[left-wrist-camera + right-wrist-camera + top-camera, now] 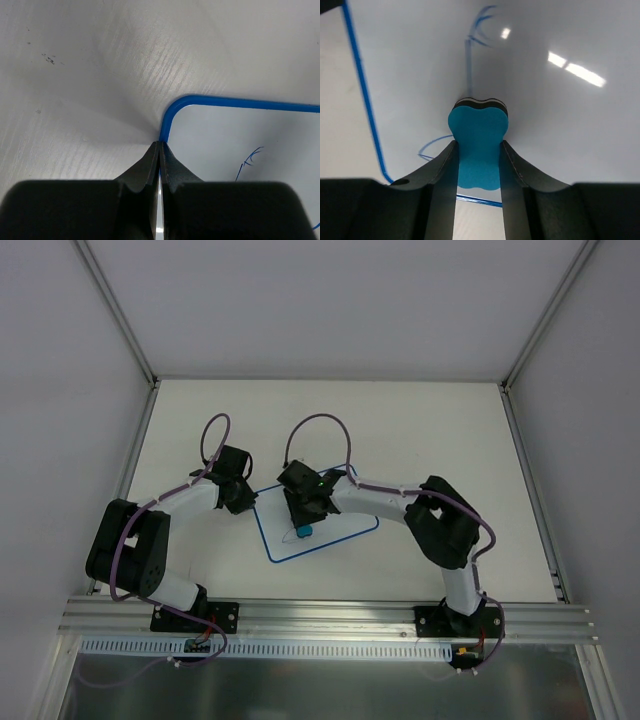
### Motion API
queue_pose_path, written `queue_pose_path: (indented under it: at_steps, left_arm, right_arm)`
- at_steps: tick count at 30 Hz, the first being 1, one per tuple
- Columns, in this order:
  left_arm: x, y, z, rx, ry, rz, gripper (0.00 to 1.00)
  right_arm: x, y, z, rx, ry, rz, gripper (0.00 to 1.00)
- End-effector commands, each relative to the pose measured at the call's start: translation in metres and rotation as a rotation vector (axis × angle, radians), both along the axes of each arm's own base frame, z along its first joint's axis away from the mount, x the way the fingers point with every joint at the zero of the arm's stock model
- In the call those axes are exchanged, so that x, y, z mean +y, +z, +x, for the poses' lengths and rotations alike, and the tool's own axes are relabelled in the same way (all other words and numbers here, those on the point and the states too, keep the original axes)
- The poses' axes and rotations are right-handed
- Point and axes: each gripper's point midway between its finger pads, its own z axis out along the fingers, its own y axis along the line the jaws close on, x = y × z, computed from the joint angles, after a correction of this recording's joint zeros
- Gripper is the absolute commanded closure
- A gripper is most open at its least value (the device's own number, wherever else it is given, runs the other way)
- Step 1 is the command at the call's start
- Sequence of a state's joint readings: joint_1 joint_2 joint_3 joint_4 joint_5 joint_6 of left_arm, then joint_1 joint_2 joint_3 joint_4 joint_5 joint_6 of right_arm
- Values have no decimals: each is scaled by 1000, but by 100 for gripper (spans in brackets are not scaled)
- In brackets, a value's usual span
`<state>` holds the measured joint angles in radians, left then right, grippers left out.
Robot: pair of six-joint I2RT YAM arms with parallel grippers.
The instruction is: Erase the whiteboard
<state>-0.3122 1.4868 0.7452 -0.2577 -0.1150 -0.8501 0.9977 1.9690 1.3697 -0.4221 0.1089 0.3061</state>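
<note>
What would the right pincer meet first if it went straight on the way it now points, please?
The whiteboard: the blue eraser in the right pincer juts ahead and seems to touch its surface, though depth is unclear.

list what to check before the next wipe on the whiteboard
1. right gripper clamped on the blue eraser: ok.
2. eraser over the whiteboard: ok; whether it is pressing on the surface: cannot tell.
3. board wiped clean: not ok, blue pen lines lie ahead of the eraser.
4. left gripper shut, tips at the edge by the board's rounded corner: ok.
</note>
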Motion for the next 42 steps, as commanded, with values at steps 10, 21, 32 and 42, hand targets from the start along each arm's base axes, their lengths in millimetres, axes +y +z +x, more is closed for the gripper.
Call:
queue_pose_path:
  at_steps: [10, 21, 32, 42]
  left_arm:
    - [9, -26, -35, 142, -1, 25, 100]
    - [8, -25, -34, 138, -9, 25, 100]
    - [7, -25, -36, 139, -34, 21, 100]
    - [5, -26, -37, 139, -42, 9, 100]
  right_arm:
    - [-34, -22, -7, 58, -86, -79, 100]
    - [-148, -5, 37, -27, -280, -244, 100]
    - [-68, -7, 72, 29, -209, -167, 100]
    - [-6, -11, 59, 79, -123, -118, 100]
